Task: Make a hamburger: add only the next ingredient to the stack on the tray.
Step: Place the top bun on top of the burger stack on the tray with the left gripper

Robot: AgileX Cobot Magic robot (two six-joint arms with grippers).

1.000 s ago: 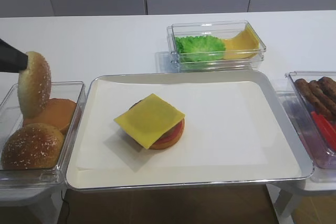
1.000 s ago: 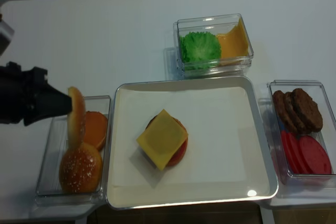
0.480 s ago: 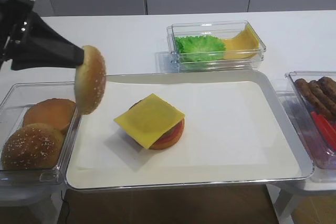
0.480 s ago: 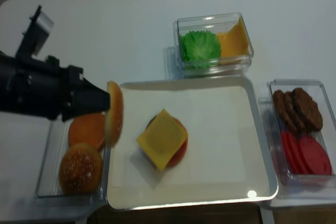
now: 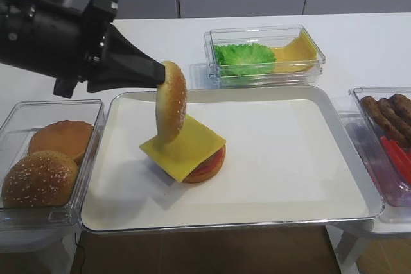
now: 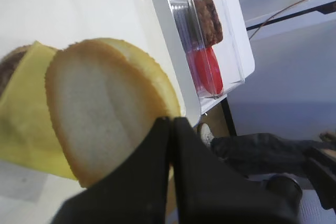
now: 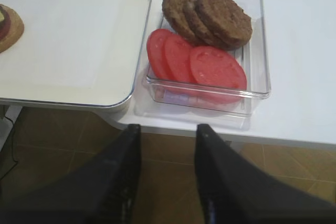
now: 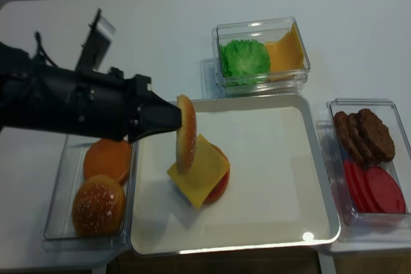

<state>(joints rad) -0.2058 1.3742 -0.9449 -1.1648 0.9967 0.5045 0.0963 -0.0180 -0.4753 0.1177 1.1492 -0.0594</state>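
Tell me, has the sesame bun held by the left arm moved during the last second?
Yes. The sesame bun travelled rightward, from above the bun tub to over the tray, now hanging on edge beside the cheese-topped stack.

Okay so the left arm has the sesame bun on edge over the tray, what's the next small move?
Probably carry the top bun, pinched on edge in the left gripper, slightly right over the stack and tip it flat: it hangs above the cheese's left corner, not centred.
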